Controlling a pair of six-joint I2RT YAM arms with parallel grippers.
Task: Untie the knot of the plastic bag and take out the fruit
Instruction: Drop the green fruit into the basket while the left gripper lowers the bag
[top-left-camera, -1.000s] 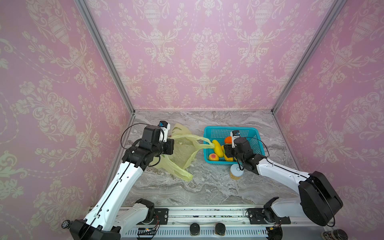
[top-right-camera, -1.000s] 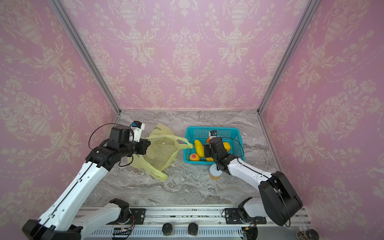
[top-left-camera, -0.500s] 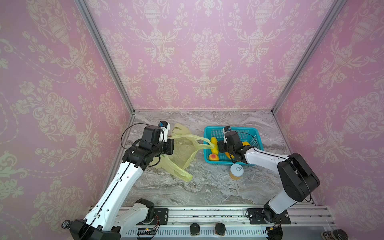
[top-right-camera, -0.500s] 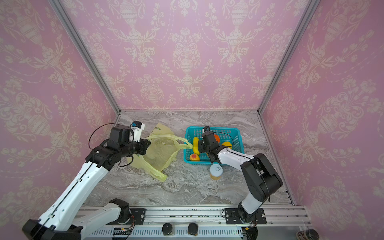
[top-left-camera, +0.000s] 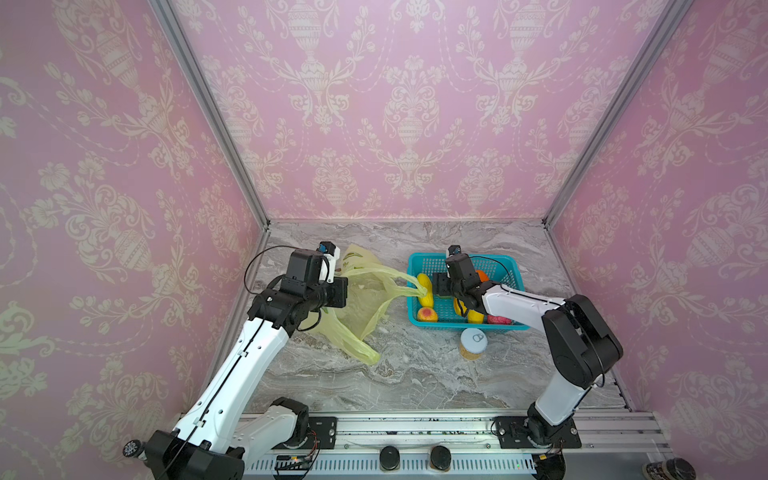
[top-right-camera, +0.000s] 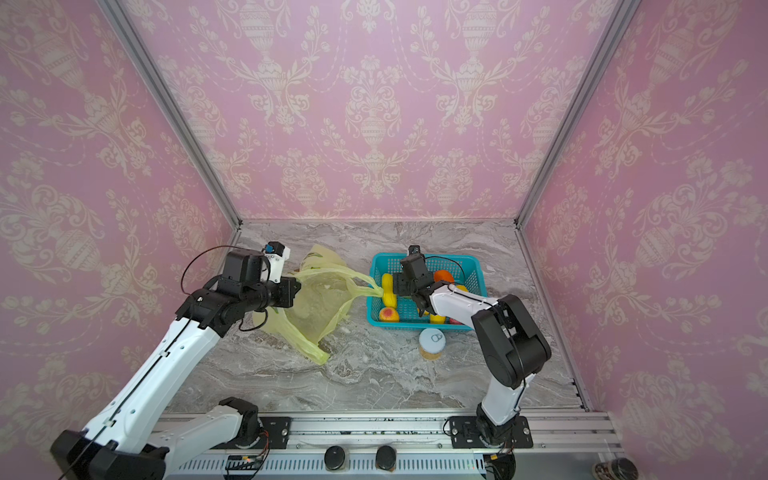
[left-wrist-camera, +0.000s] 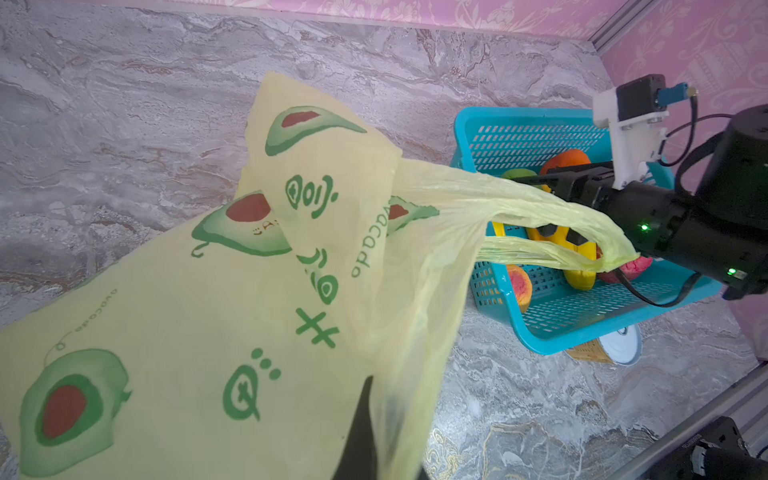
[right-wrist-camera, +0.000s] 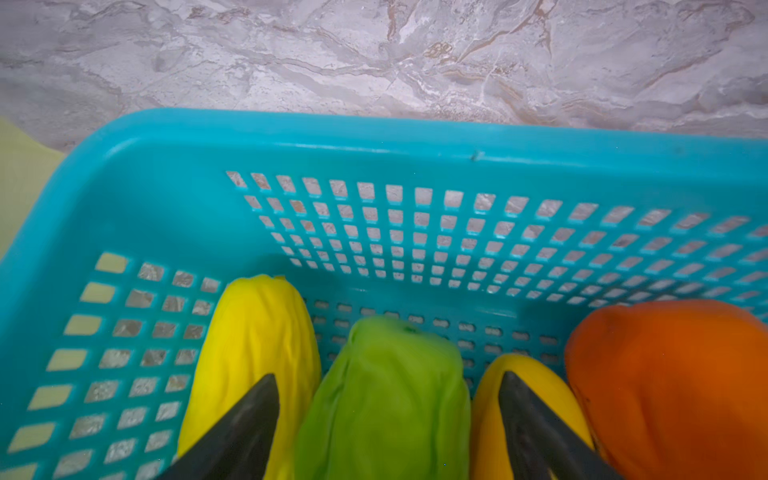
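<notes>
My left gripper (top-left-camera: 345, 291) (top-right-camera: 297, 291) (left-wrist-camera: 380, 399) is shut on the plastic bag (top-left-camera: 365, 299) (top-right-camera: 316, 299) (left-wrist-camera: 208, 332) and holds it above the table. The bag hangs limp and looks empty. One of its handle loops (left-wrist-camera: 540, 208) stretches into the teal basket (top-left-camera: 511, 262) (right-wrist-camera: 374, 137) over the left edge. The knot is out of view. The right gripper is open, its fingers either side of a green fruit (right-wrist-camera: 386, 407). Beside it lie a long yellow fruit (right-wrist-camera: 257, 340) (top-left-camera: 424, 284), a round yellow one (right-wrist-camera: 528, 374) and an orange (right-wrist-camera: 673, 374).
A pink-red fruit (top-left-camera: 427, 314) and a red one (top-left-camera: 498, 320) lie at the basket's near side. A white-lidded jar (top-left-camera: 473, 343) stands on the marble just in front of the basket. Pink walls close off three sides.
My right wrist has shifted left and back over the basket, its elbow has swung left, and its jaws have spread. The left arm and the bag have stayed put.
</notes>
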